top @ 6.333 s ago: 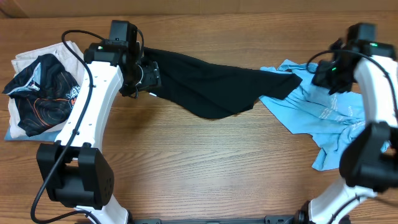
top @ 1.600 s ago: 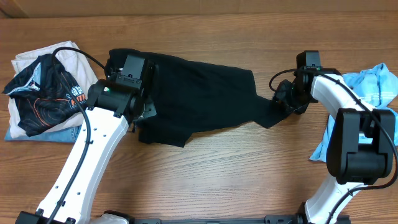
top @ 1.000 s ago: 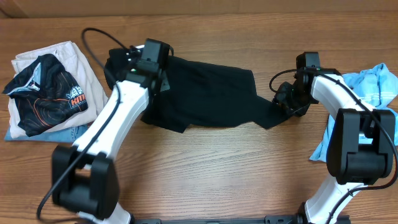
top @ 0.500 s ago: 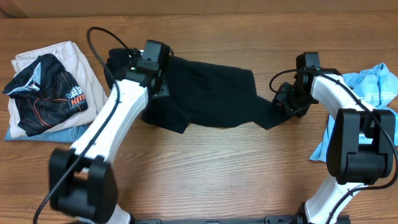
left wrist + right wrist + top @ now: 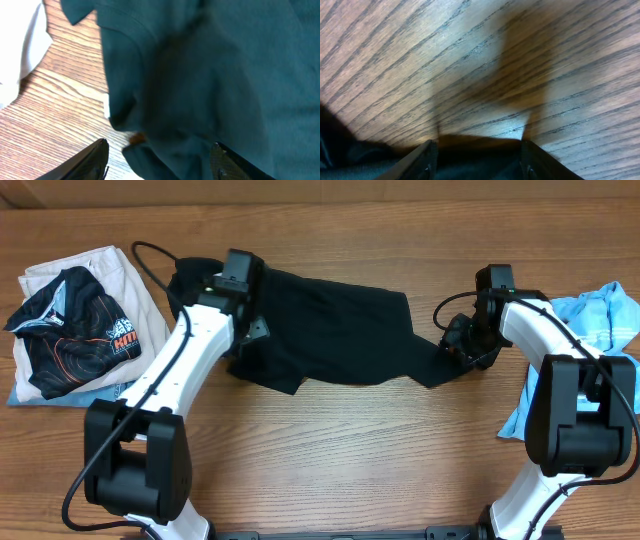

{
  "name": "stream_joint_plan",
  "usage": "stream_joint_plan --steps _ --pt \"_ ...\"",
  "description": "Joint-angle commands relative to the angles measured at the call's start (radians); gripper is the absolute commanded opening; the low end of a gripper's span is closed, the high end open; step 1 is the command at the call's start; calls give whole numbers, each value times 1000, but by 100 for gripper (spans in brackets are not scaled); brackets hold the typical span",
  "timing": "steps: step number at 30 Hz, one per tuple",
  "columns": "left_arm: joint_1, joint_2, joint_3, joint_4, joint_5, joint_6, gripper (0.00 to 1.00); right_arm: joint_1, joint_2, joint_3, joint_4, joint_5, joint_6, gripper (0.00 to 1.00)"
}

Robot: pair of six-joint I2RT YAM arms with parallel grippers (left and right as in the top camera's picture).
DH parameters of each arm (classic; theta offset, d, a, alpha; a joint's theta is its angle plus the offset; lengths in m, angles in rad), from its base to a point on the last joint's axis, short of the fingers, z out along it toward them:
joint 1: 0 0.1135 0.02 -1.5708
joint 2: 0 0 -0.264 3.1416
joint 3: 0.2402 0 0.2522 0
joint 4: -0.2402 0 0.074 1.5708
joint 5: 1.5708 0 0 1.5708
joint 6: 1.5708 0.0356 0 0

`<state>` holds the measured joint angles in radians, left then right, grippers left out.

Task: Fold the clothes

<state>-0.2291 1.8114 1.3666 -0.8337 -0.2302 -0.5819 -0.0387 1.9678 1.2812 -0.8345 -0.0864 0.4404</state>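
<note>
Garment: large plain black fabric garment [image 5: 330, 330], spread near the wooden surface's [image 5: 350, 450] far edge.
Left fingers [image 5: 87, 162]: released, apart above its left end.
Right fingers [image 5: 425, 160]: parted, with its right corner between them.

The left arm [image 5: 185, 365] stretches far forward, and the left tool [image 5: 159, 150] points down with its fingers spread wide. The right arm [image 5: 540, 330] folds inward to the left; the right tool [image 5: 477, 147] sits low, fingers also apart.

Black garment [image 5: 200, 75] between parted fingers [image 5: 92, 159]
</note>
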Motion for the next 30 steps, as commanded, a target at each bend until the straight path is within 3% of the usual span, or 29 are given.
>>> stream_joint_plan --steps 1,5,16,24,30 --pt "66 8 -2 13 103 -27 67 -2 -25 -16 -6 41 -2 57" --pt "98 21 -3 51 221 -24 64 -2 -25 -16 -6 41 -2 57" --pt "96 85 -3 65 306 -28 56 -2 -25 -16 -9 41 -2 57" --pt "95 85 -3 83 302 -24 32 -2 -25 -16 -9 41 -2 57" --pt "95 85 -3 84 301 0 38 -2 -25 -16 -9 41 -2 57"
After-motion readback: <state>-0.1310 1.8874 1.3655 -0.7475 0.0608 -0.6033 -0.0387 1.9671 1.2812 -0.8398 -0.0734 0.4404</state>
